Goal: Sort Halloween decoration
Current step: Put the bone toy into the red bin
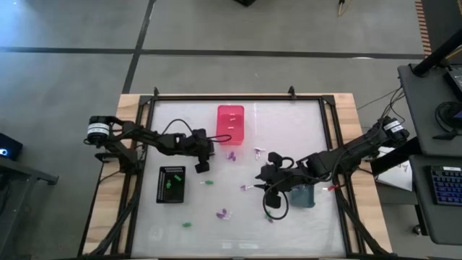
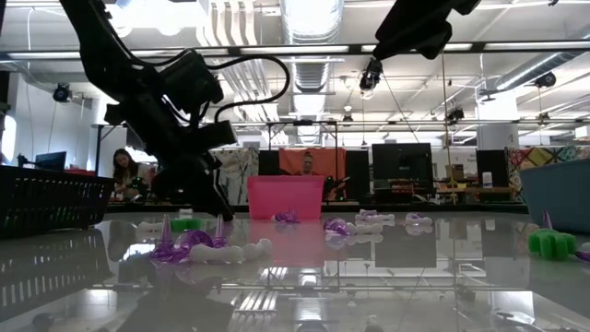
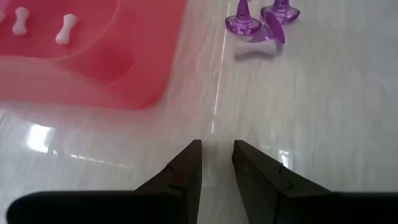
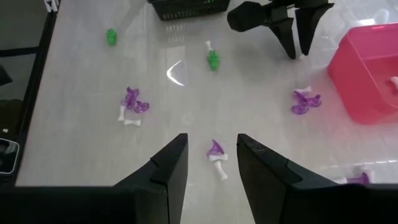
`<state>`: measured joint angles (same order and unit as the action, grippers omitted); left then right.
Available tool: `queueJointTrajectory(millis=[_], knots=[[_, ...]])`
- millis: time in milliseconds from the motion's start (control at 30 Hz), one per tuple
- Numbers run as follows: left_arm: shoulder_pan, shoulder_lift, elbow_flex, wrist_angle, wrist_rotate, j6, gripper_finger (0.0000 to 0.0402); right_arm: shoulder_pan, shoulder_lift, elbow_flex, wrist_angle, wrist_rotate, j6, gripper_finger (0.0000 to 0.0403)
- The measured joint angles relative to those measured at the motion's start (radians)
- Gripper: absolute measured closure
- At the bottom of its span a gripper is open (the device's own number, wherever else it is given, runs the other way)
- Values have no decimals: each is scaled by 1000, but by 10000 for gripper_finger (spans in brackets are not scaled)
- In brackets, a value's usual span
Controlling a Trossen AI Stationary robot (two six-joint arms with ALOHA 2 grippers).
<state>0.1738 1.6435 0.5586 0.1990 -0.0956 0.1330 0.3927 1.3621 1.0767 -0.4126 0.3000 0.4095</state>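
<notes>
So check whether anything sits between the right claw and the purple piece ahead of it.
Nothing visible does. The right claw is open, and the purple piece lies on bare table well beyond its tips, touching only a white bone piece.

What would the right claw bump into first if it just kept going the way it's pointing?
Probably the small purple piece and white bone lying well beyond the right gripper's open fingers.

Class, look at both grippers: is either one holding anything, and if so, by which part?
Nothing is held. The left gripper stands open and empty near the pink bin; the right gripper is open above a purple piece, not touching it.
</notes>
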Motion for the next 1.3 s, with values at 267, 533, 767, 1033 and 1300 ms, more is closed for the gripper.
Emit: queueJointTrajectory(millis=[267, 533, 767, 1033, 1300], knots=[[-1, -42, -3, -20, 3, 11, 343, 0, 0, 0, 0, 0, 0, 275], [-3, -73, -5, -61, 10, 3, 394, 0, 0, -2, 2, 0, 2, 275], [-16, -190, -4, -81, 57, -16, 400, 0, 0, -2, 5, 0, 2, 275], [-12, -404, -3, -69, 59, -19, 401, 0, 0, -2, 8, 0, 1, 275], [-10, -425, 37, -50, 64, -45, 401, 0, 0, -2, 8, 0, 0, 275]])
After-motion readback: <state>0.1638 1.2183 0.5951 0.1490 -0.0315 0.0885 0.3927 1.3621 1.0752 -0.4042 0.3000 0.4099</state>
